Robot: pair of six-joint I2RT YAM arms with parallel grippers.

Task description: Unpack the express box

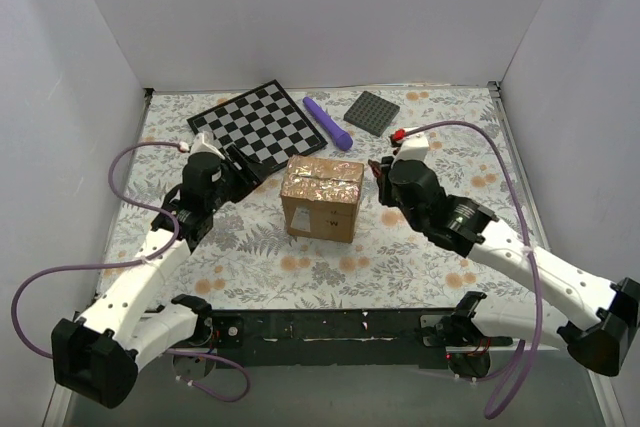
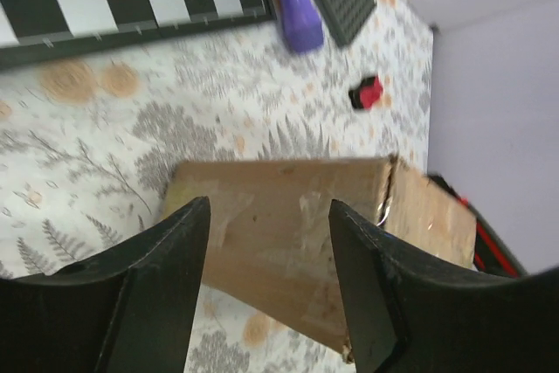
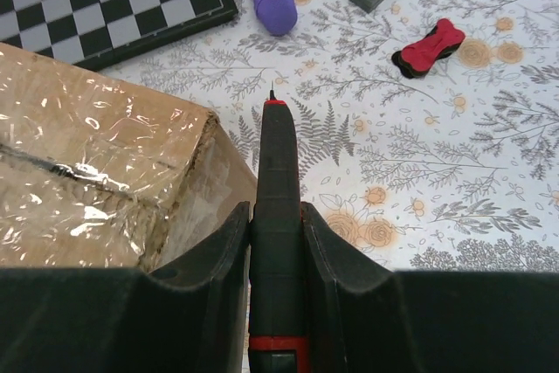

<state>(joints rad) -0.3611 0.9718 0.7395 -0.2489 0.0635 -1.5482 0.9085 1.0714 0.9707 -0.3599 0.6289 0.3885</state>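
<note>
The express box [image 1: 322, 197] sat mid-table on the floral cloth [image 1: 250, 267], between my two grippers; its top flaps were under glossy tape slit along the seam, so I judged it light, stiff at the edges and slick on top; best steadied by its bare cardboard sides, not the tape. My left gripper [image 2: 269, 216] hung spread and empty just beside its left face; my right gripper [image 3: 275, 211] was clamped on a slim black tool [image 3: 274, 155], fine tip near the box's right top corner. Contents were hidden; the seam showed as a dark line; the left wrist view was blurred.
</note>
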